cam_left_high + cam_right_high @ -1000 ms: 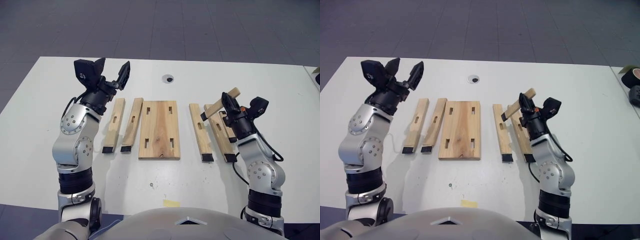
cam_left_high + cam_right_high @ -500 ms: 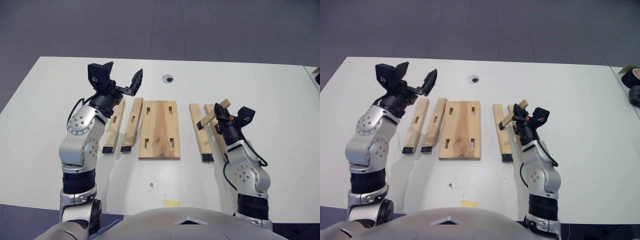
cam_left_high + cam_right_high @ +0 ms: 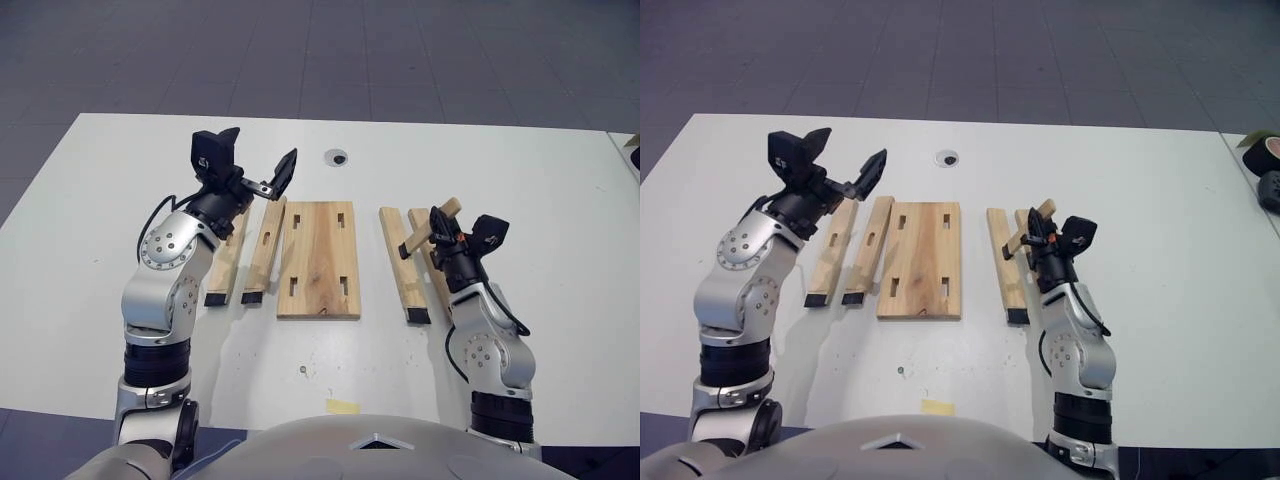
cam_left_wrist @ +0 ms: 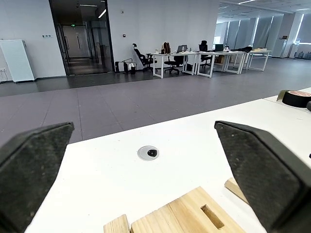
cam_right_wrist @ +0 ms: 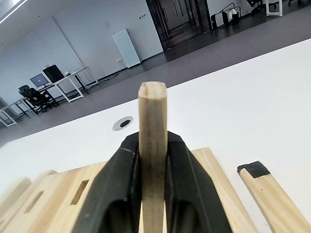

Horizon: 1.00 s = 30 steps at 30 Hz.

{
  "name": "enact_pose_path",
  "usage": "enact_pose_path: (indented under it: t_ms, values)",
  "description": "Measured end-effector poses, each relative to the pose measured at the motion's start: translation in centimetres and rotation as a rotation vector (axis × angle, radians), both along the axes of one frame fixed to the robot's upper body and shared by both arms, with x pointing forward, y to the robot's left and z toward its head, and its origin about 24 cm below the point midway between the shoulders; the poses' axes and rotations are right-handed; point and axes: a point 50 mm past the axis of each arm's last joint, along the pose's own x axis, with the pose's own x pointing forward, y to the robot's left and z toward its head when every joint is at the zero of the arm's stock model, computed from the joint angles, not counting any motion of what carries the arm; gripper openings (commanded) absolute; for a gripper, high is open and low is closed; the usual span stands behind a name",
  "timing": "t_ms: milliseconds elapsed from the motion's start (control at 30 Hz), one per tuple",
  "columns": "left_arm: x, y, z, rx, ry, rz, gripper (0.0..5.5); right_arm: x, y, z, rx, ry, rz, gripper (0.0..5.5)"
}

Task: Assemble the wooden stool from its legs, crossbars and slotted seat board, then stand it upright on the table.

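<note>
While right jaws pinch square-cut wooden crossbar [image 5: 152,111], slotted board [image 3: 318,258] lies flat.

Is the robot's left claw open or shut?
Open. The left gripper has its two black fingers wide apart, with nothing held between them.

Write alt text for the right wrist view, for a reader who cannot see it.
The right pincer is shut on a wooden crossbar, which stands up between its two black fingers. Beyond it, slotted wooden parts lie on a white table with a round grommet.
</note>
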Motion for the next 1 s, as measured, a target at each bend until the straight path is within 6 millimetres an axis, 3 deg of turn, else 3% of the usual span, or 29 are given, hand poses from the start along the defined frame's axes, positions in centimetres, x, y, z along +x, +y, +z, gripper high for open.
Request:
enact_pose_path:
  t_ms: [200, 433, 800, 1000]
  values:
    - [-0.1, -0.2, 0.2, 0.014, -0.009, -0.025, 5.40, 0.0, 0.6, -0.2, -0.084, -0.046, 0.029, 0.42]
    - [-0.2, -0.3, 0.7, 0.059, -0.030, -0.063, 5.40, -1.3, 0.8, -1.5, -0.236, -0.118, 0.079, 0.42]
    - [0.0, -0.5, 1.4, 0.101, -0.048, -0.113, 5.40, -1.2, 1.1, -1.5, -0.241, -0.118, 0.063, 0.42]
    - [0.0, -0.5, 1.3, 0.101, -0.045, -0.113, 5.40, -0.9, 1.2, -0.9, -0.251, -0.099, 0.086, 1.43]
